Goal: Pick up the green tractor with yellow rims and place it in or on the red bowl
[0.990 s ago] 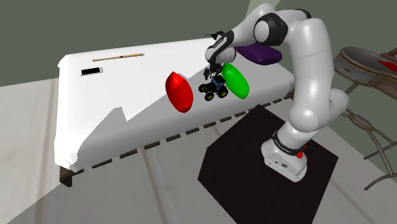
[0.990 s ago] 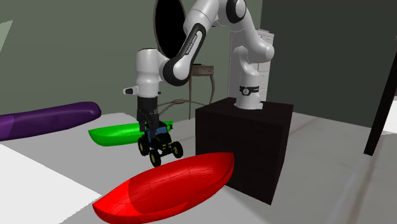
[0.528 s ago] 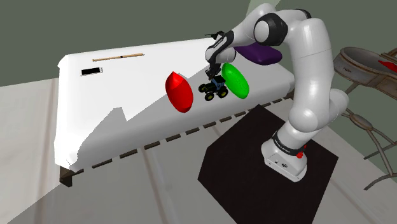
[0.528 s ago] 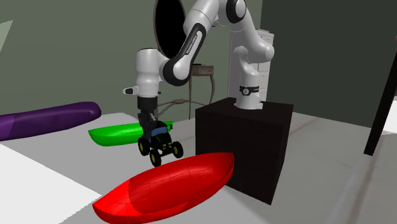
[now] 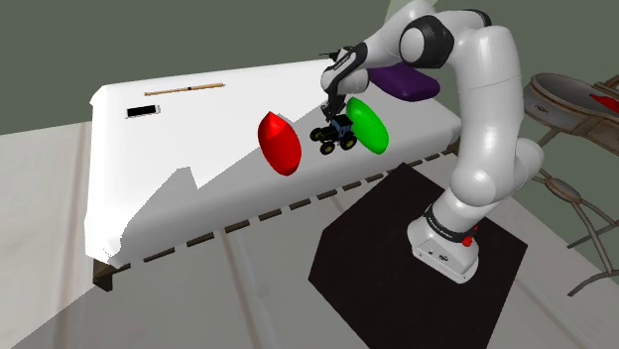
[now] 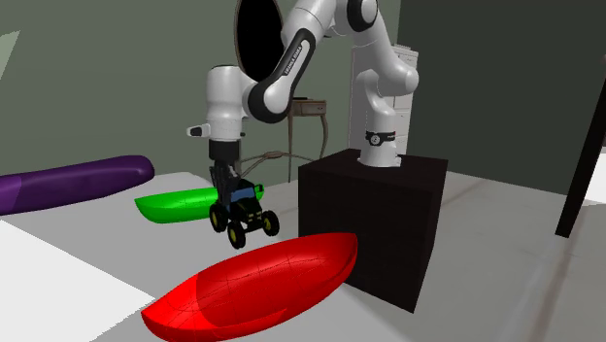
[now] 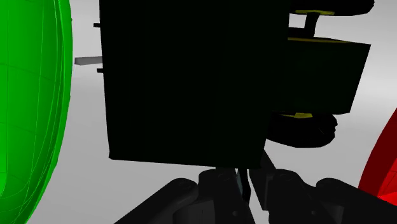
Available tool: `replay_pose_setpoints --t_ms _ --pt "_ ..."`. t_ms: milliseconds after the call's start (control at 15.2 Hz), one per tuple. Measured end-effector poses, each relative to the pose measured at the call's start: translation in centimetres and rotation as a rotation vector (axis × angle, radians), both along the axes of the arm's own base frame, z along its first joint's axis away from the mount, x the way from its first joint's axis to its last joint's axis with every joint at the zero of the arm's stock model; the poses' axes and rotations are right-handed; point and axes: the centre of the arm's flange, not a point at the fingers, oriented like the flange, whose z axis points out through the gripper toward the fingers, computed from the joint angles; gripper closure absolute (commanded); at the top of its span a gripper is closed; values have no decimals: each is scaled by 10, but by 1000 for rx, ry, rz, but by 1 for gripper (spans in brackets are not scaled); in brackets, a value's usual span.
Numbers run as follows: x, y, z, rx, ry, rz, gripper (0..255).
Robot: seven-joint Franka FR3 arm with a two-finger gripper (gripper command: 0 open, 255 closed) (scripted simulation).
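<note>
The toy tractor (image 5: 335, 137), dark green with black wheels and yellow rims, hangs tilted from my gripper (image 5: 332, 116), which is shut on its cab. It sits low over the white table, between the two bowls. In the second exterior view the tractor (image 6: 244, 217) is under the gripper (image 6: 231, 190), just behind the red bowl (image 6: 257, 284). The red bowl (image 5: 280, 144) lies towards the shoulder view's left of the tractor. In the wrist view the dark tractor body (image 7: 191, 83) sits right above the closed fingers (image 7: 224, 182), with the red bowl's rim (image 7: 383, 170) at one side.
A green bowl (image 5: 367, 126) lies close on the tractor's other side, and a purple bowl (image 5: 402, 82) lies behind it. A phone (image 5: 142, 110) and a wooden stick (image 5: 185, 89) lie at the table's far left corner. The black stand (image 6: 374, 223) is beside the table.
The fingers closed on the tractor's cab. Since then the hand has risen a little, and the tractor has come up with it and tilted.
</note>
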Motion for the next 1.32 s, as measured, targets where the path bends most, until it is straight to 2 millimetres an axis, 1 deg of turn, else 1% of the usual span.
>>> replay_pose_setpoints --t_ms 1320 --pt "0 0 106 0 0 0 255"
